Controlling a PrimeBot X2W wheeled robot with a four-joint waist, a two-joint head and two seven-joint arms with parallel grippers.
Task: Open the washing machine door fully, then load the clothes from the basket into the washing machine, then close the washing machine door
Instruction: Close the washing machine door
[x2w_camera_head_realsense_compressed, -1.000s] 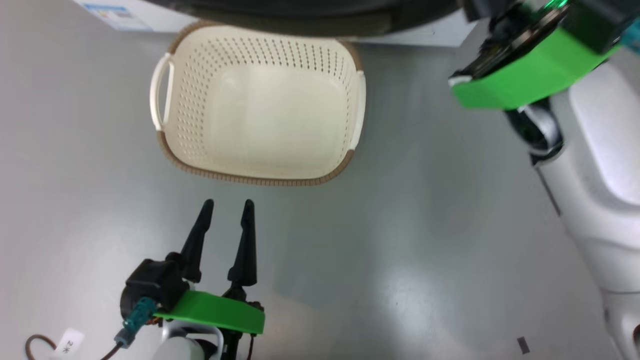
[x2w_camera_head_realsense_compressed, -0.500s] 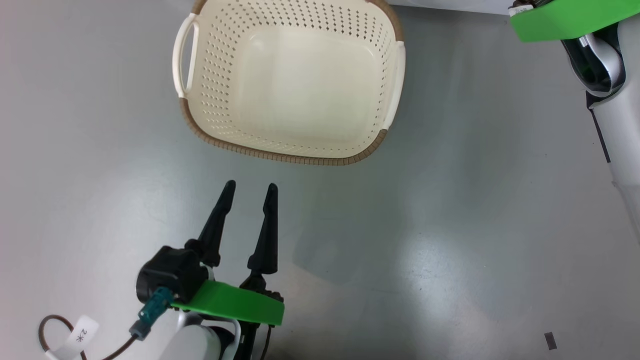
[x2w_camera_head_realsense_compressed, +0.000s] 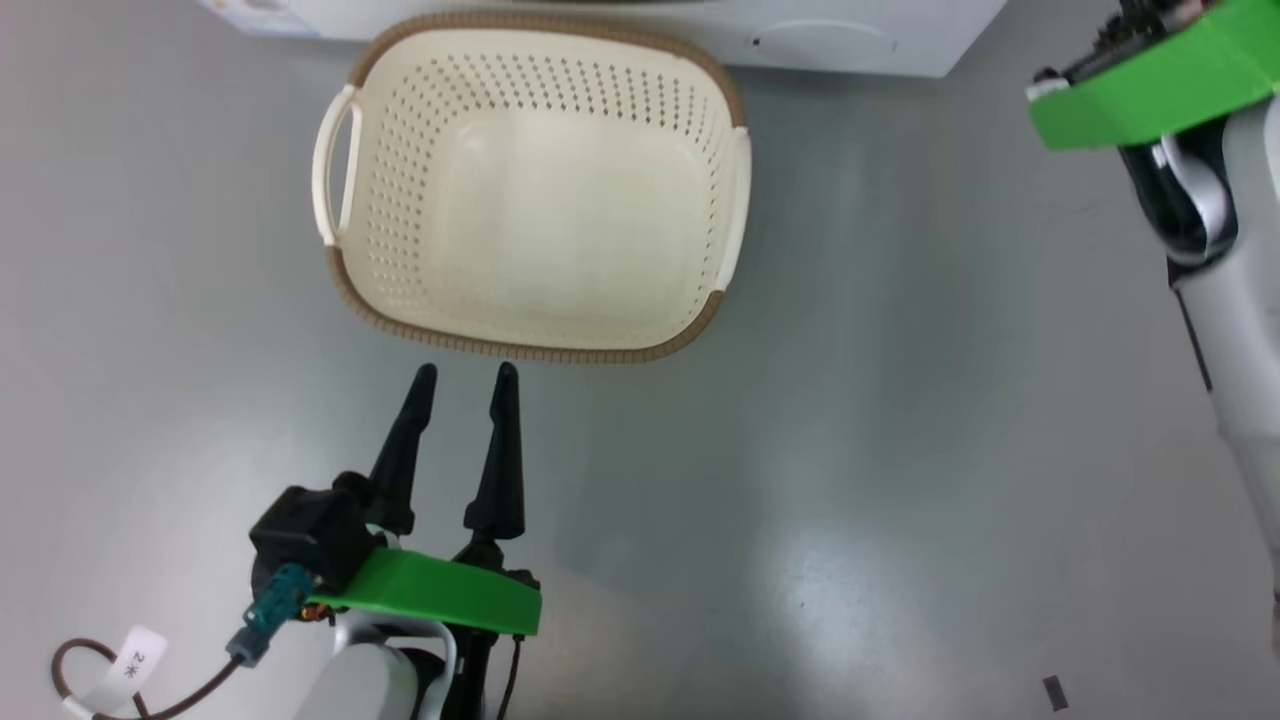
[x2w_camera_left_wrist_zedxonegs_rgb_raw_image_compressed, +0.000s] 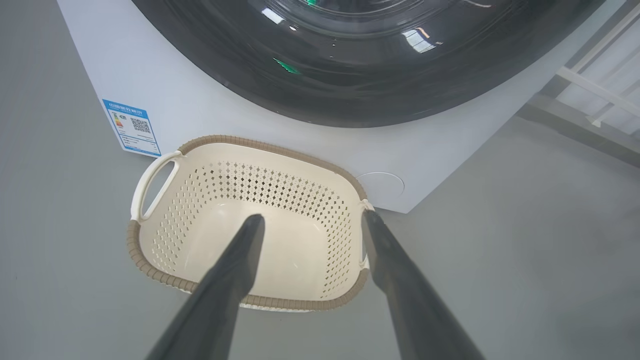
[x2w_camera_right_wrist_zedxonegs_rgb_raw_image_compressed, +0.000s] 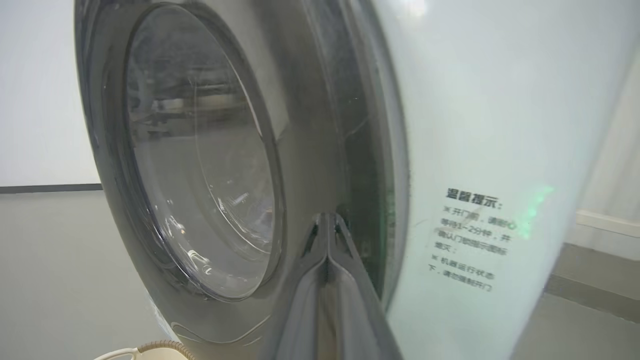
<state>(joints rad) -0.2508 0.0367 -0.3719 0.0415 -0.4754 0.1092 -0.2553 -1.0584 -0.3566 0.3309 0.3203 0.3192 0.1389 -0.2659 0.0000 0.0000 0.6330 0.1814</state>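
The cream basket with its brown rim stands on the grey floor before the white washing machine, and nothing lies in it. The clothes are out of view. My left gripper hovers open just short of the basket's near rim, nothing between its fingers; its wrist view looks over the basket. The washing machine door, black rim around clear glass, lies against the machine's front. My right gripper is shut, its tips at the door's black rim near the seam. I cannot tell whether they touch it.
The right forearm with its green plate reaches up at the head view's right edge. A blue label is on the machine's lower left corner. Printed text marks the front. A white frame stands to the right.
The head camera has shifted, so the basket sits differently in the picture. The dark door rim seen at the top edge a second ago is gone from it. The left gripper stays open.
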